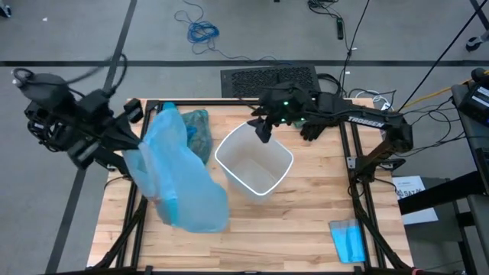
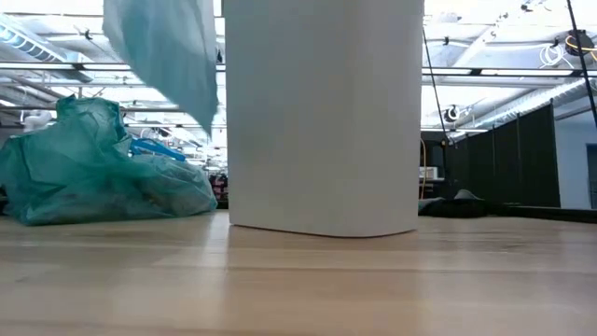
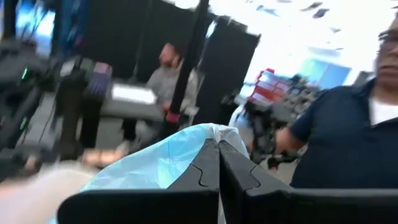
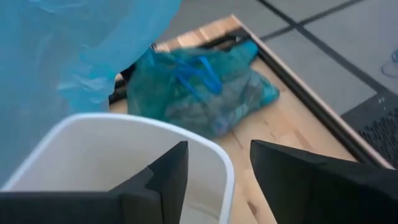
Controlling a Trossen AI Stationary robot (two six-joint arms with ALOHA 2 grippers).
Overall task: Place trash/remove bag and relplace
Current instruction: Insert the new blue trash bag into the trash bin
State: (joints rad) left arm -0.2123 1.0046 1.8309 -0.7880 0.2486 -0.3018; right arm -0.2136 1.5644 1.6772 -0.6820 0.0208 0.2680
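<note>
The bag [image 1: 198, 130], a crinkly teal-green liner, lies bulging on the table's far left part, also in the low view [image 2: 93, 173] and the right wrist view [image 4: 199, 87]. No loose trash shows. A white bin [image 1: 254, 162] stands upright mid-table. My left gripper [image 3: 219, 167], at the table's left edge [image 1: 128, 145], is shut on a paler sky-blue plastic bag [image 1: 179, 179]. My right gripper [image 4: 217, 177] hovers open over the bin's far rim [image 4: 229, 171], one finger above the inside, one outside, touching nothing. My left gripper pinches a bunched bit of the sky-blue bag's upper end [image 3: 200, 135] between its two shut fingers, which point about level. The bag hangs slack below them, and in the low view its lower tip [image 2: 207, 117] is clear of the table.
A small flat folded blue sheet [image 1: 349, 241] lies at the table's near right corner. People sit and stand in the room beyond the table's right side. Bare wood shows along the near edge [image 1: 290, 237].
</note>
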